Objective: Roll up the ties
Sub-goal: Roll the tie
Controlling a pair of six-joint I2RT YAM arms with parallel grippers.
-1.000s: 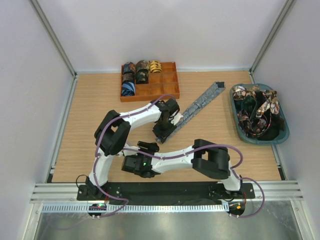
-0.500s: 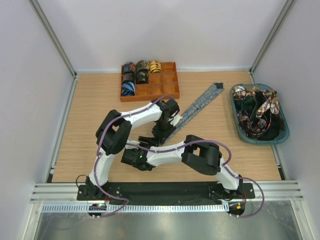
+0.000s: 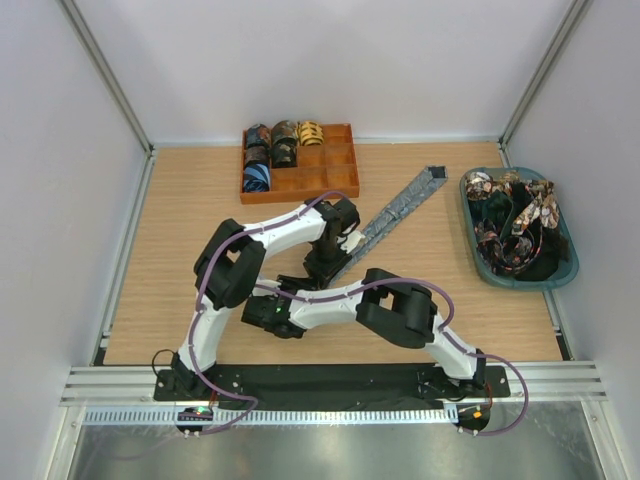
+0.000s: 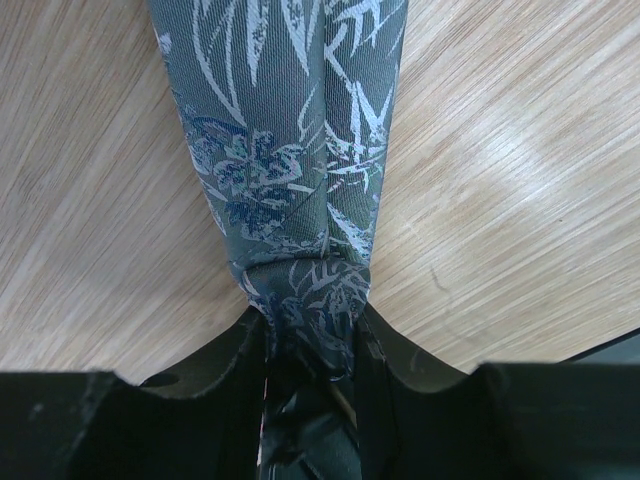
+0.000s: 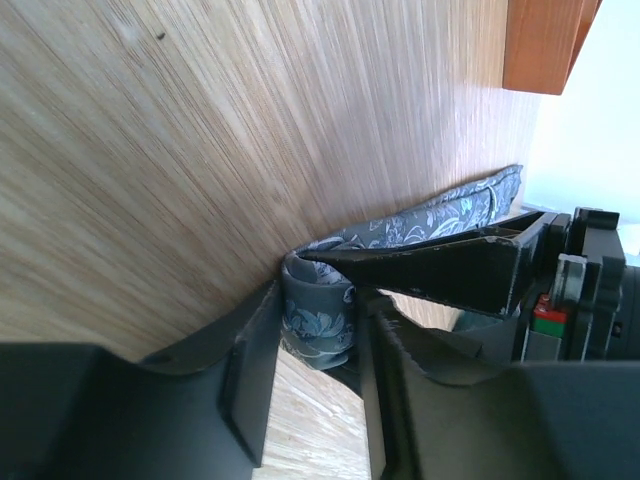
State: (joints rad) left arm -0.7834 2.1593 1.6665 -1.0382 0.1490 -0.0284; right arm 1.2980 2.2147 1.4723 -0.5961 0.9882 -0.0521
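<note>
Right pincer (image 5: pixel 318 305) is closing on the rolled end of the grey-blue tie (image 4: pixel 290 150), which lies on the bench (image 4: pixel 520 180). Left pincer (image 4: pixel 310 330) grasps the same roll. The tie's flat length runs far-right. Beyond it, rolled ties (image 3: pixel 284 142) sit in a wooden tray (image 3: pixel 330 182), and loose ties (image 3: pixel 515 225) fill a teal bin (image 3: pixel 520 284).

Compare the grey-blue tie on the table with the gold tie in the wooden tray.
The grey-blue tie lies stretched out on the table, only its near end curled; the gold tie is fully rolled, in a compartment of the wooden tray. The left gripper pinches the grey-blue tie; no gripper is near the gold tie. Both are patterned fabric.
</note>
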